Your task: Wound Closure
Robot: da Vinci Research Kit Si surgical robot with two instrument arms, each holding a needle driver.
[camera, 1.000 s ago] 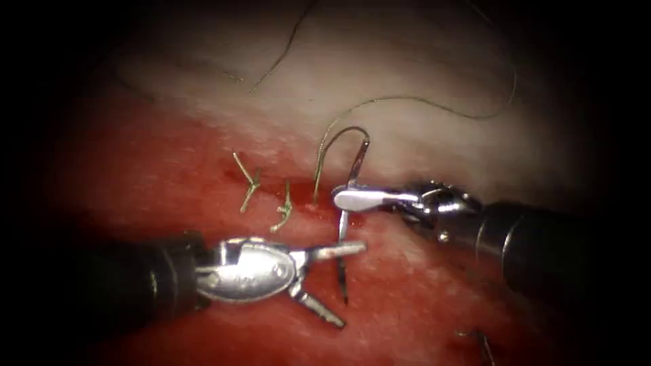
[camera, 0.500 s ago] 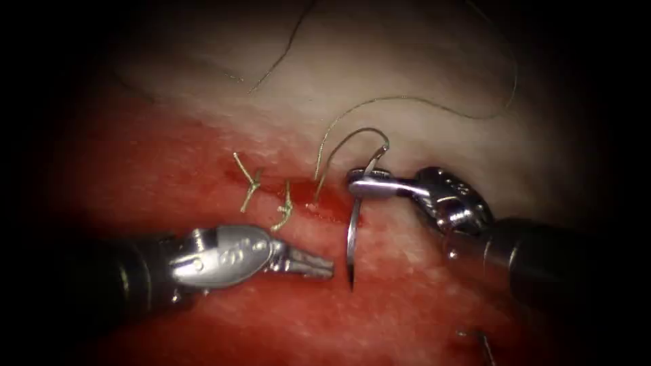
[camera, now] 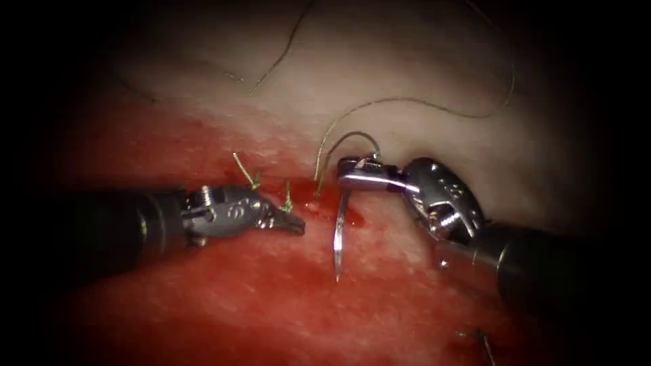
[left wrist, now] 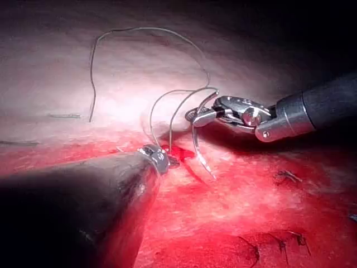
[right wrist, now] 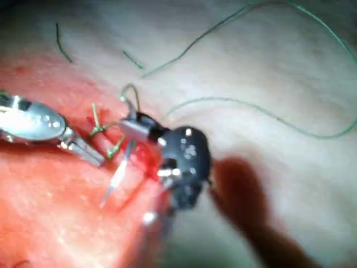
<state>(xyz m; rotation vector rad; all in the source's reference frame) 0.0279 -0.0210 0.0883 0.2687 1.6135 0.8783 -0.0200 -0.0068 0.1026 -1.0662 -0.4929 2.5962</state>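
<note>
The pale pork-belly tissue point(camera: 420, 74), washed with red fluid point(camera: 271, 298) over its nearer half, carries a short dark cut point(camera: 325, 203) near the centre, with two knotted green stitches point(camera: 249, 177) already set at its nine o'clock end. From four o'clock the right arm's dark-shafted steel needle driver point(camera: 356, 175) reaches in, and its jaws are clamped on the curved steel needle point(camera: 339, 230) close to the thread end of its curve, just at the cut's three o'clock end. From that grip the needle's long axis runs toward six o'clock, the body free above the red surface and the point aimed at six o'clock, clear of the tissue as far as I can tell; the left wrist view also shows the needle point(left wrist: 199, 146) hanging free of the surface. From nine o'clock the left arm's needle driver point(camera: 288, 222) lies low across the stitches, jaws together and holding nothing, its tip just at nine o'clock of the needle body, so it is the free tool and the nearer one to the point. The thin green thread point(camera: 407, 100) rises from the needle's swaged end in a small loop, enters the tissue beside the cut, and trails in a wide arc toward two o'clock.
</note>
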